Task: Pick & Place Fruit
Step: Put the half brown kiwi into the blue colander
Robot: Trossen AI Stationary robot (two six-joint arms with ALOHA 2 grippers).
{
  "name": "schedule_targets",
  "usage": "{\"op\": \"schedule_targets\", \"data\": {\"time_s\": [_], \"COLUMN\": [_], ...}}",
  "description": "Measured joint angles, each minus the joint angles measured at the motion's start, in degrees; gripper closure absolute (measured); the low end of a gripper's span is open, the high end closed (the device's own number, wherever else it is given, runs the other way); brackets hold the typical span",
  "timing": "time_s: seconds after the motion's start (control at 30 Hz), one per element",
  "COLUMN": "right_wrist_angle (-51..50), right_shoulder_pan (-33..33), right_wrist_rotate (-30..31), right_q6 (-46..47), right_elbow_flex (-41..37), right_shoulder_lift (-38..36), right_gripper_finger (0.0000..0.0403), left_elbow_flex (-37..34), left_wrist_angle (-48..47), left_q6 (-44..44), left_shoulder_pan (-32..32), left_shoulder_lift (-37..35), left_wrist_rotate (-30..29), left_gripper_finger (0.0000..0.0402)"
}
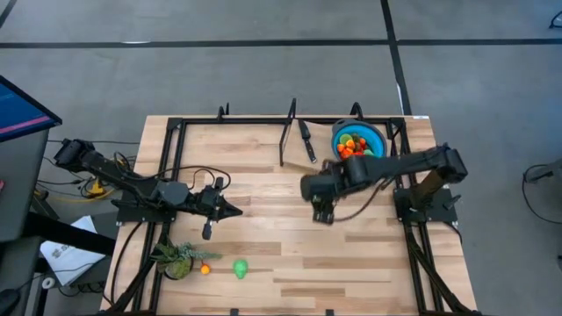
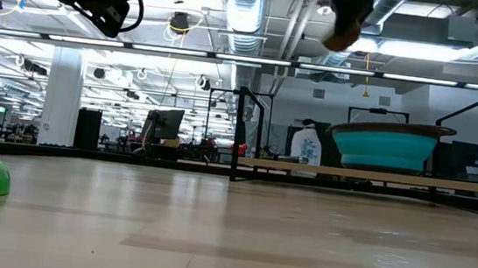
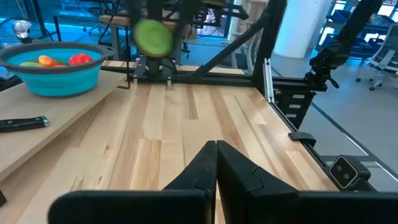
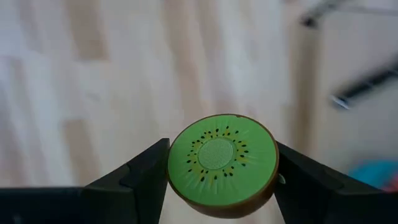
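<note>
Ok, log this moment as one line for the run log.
right gripper: shut on kiwi half, above table | left gripper: shut, waiting | blue bowl: holds fruit | green fruit, orange fruit: on table

A black-handled knife [image 1: 306, 140] is laid on the wooden board [image 1: 351, 254] just beside a blue bowl [image 1: 372, 134], while a spiky green leafy plant [image 1: 178, 258] is set near the opposite corner.

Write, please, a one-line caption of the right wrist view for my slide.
Right gripper holding a toy kiwi half between its fingers above the wooden table.
</note>
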Motion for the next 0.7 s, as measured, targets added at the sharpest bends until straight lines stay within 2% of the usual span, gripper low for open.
{"op": "schedule_targets", "data": {"time_s": [0.33, 0.7], "right_wrist_angle": [-13.94, -17.62], "right_shoulder_pan": [-17.07, -35.83], "right_wrist_rotate": [1.30, 1.30], "right_q6": [-10.94, -20.01], "right_elbow_flex": [-0.66, -0.68], "right_shoulder_lift": [-1.96, -1.96], "right_gripper_finger": [0.0174, 0.0174], "left_elbow_flex": [0.00, -0.01], "left_wrist_angle": [0.00, 0.00], "left_q6": [-0.04, -0.07], "left_shoulder_pan": [0.00, 0.00], "left_shoulder_lift": [0.00, 0.00], "left_wrist_rotate": [0.00, 0.00], "left_gripper_finger": [0.0401, 0.0401]}}
